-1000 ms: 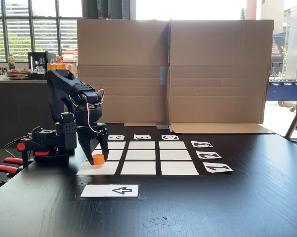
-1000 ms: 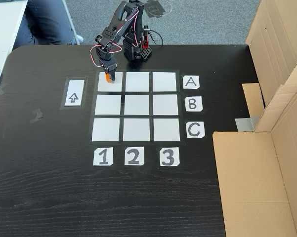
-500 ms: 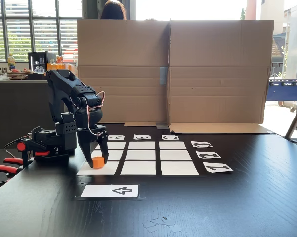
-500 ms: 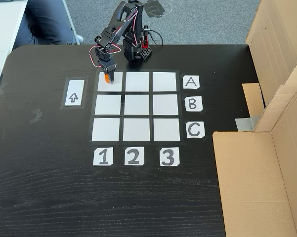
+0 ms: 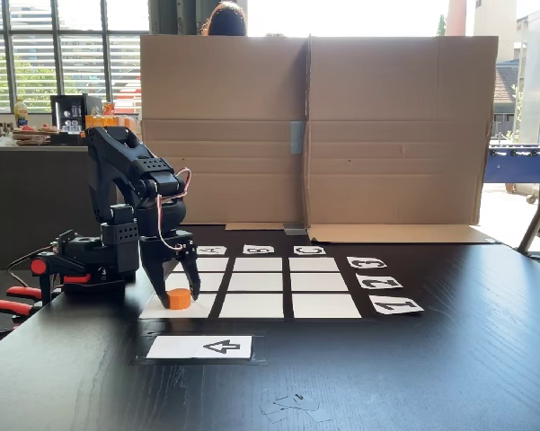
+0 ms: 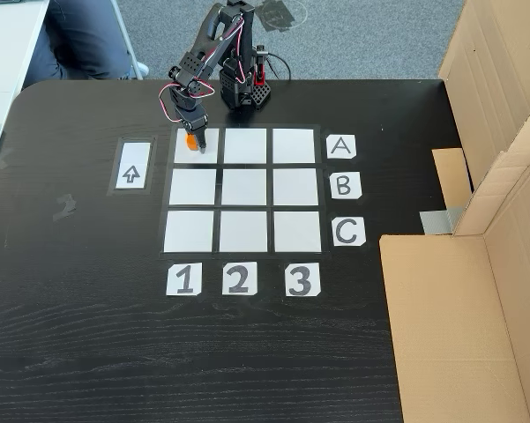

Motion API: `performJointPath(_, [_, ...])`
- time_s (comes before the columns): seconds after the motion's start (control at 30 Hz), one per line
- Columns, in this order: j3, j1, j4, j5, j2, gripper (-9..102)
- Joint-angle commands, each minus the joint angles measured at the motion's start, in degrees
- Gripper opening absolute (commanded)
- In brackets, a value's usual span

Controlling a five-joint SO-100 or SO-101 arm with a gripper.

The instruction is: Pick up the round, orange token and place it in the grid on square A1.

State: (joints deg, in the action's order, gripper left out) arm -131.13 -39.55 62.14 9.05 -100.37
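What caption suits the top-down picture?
Robot gripper sets the orange token on square A1 of the grid.

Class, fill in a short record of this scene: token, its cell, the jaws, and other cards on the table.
token: orange token resting on the grid
cell: square A1, the corner cell in line with A and 1
jaws: the gripper stands around the token, jaws look slightly apart
other cards: arrow card beside the grid

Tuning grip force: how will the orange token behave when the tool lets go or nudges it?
The token looks like a short, rigid plastic puck sitting flat on A1, so it probably stays put. Its small size suggests it is light, so the tool could slide it.
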Motion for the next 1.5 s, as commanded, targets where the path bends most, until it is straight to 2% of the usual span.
performJointPath(0.0, [0.00, -0.79, -1.32, -0.70, 0.09, 27])
performJointPath(0.4, [1.14, -4.75, -13.36, -1.23, -4.48, 32])
performJointPath(0.73, [5.01, -10.28, -12.83, -1.23, -18.19, 31])
performJointPath(0.9, [4.39, -14.77, -9.23, -1.49, -29.44, 30])
performJointPath(1.3, [-0.44, -30.76, 10.02, -1.76, -56.87, 16])
performJointPath(1.47, [-7.82, -38.23, 11.60, -1.41, -64.60, 12])
